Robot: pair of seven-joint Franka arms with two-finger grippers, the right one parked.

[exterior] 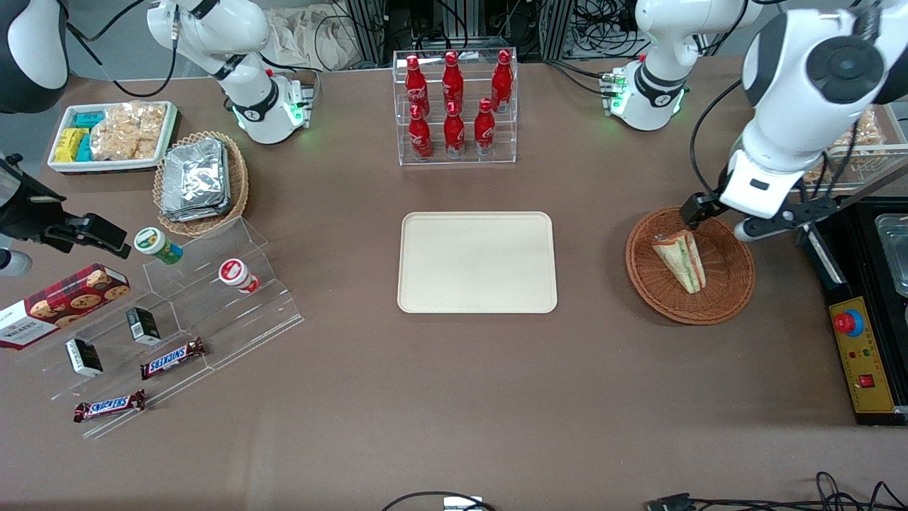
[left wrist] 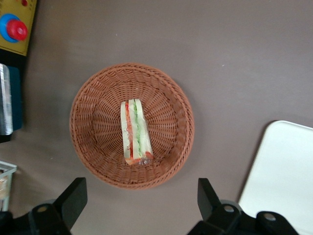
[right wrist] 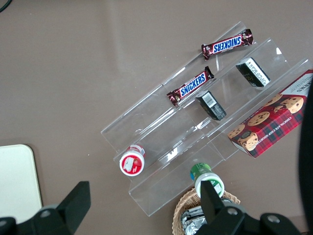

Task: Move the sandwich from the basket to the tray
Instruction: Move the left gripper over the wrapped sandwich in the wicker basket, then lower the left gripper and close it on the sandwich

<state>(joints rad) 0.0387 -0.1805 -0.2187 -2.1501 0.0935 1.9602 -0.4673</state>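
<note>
Readable writing sits toward the parked arm's end of the brown desk (exterior: 454,397): 2 "SNICKERS" bars (exterior: 172,358) on a clear stepped stand and a red "WALKERS" cookie box (exterior: 57,304). The small triangular white-bread sandwich (exterior: 681,260) with green and orange-red filling lies in the round brown wicker basket (exterior: 731,298), well apart from the flat cream-beige rectangular tray (exterior: 477,262). The left wrist view shows the tool (left wrist: 142,203) with fingers spread wide, holding nothing, above the basket's rim.
</note>
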